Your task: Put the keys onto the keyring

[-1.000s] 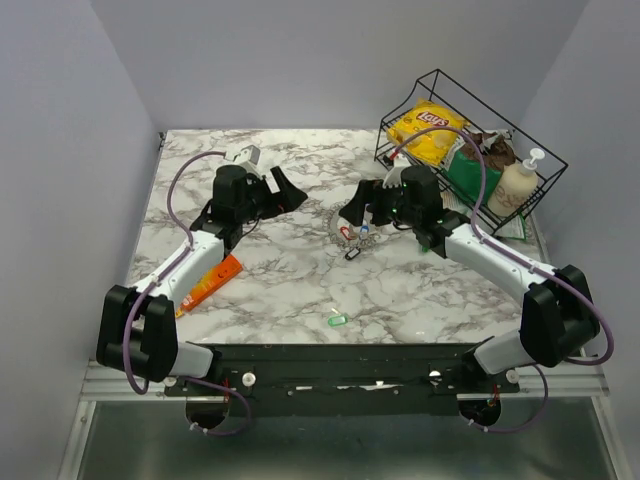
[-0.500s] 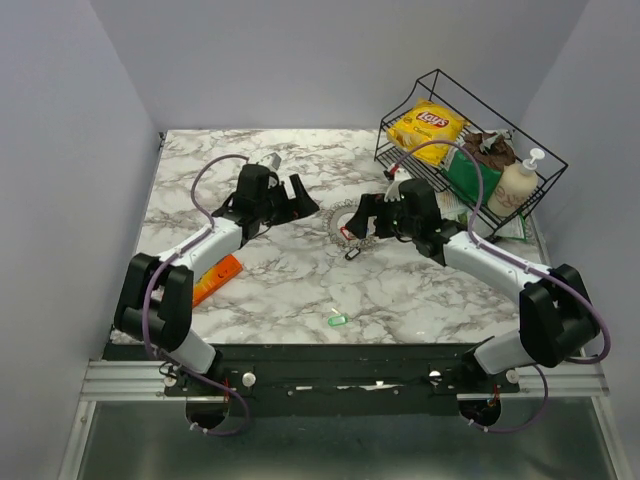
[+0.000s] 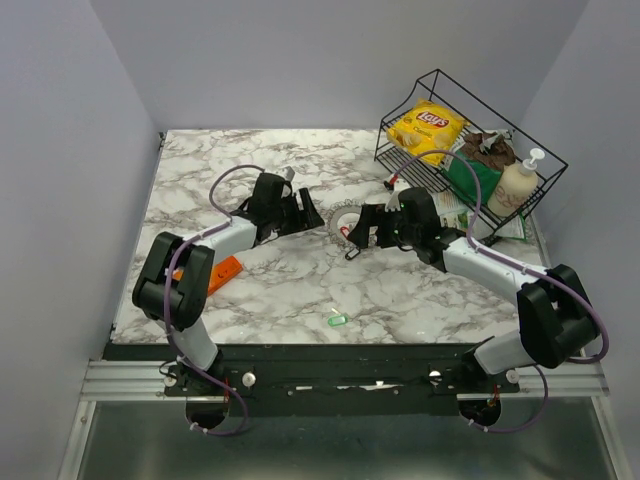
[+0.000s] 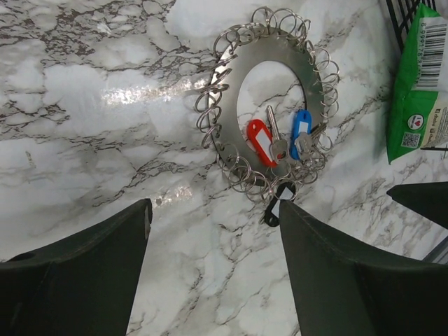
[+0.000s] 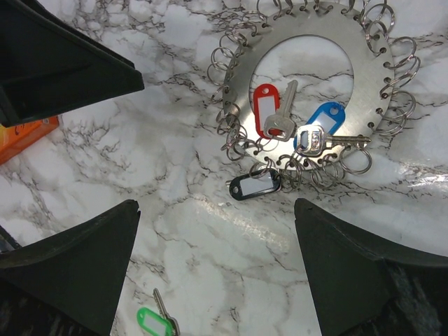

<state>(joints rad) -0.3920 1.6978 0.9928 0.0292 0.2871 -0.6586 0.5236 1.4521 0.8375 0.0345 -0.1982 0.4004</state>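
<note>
The keyring [image 3: 343,222] is a flat silvery ring plate edged with many small split rings, lying mid-table. In the left wrist view the keyring [image 4: 231,77] carries a red key [image 4: 260,140], a blue key [image 4: 301,129] and a black tag [image 4: 274,206]. The right wrist view shows the same keyring [image 5: 364,63], red key [image 5: 267,112], blue key [image 5: 323,126] and black tag [image 5: 253,185]. A green key [image 3: 337,320] lies loose near the front edge and also shows in the right wrist view [image 5: 155,323]. My left gripper [image 3: 305,212] [image 4: 213,206] is open and empty just left of the ring. My right gripper [image 3: 362,228] [image 5: 217,206] is open and empty just right of it.
A black wire basket [image 3: 545,165] at the back right holds a yellow chip bag [image 3: 425,125], a green bag [image 4: 416,84] and a soap bottle [image 3: 515,185]. An orange tube [image 3: 222,272] lies by the left arm and shows in the right wrist view [image 5: 28,136].
My left gripper has swung right and closer to the keyring. My right gripper has shifted slightly lower and nearer the ring. The keys and ring have not moved.
</note>
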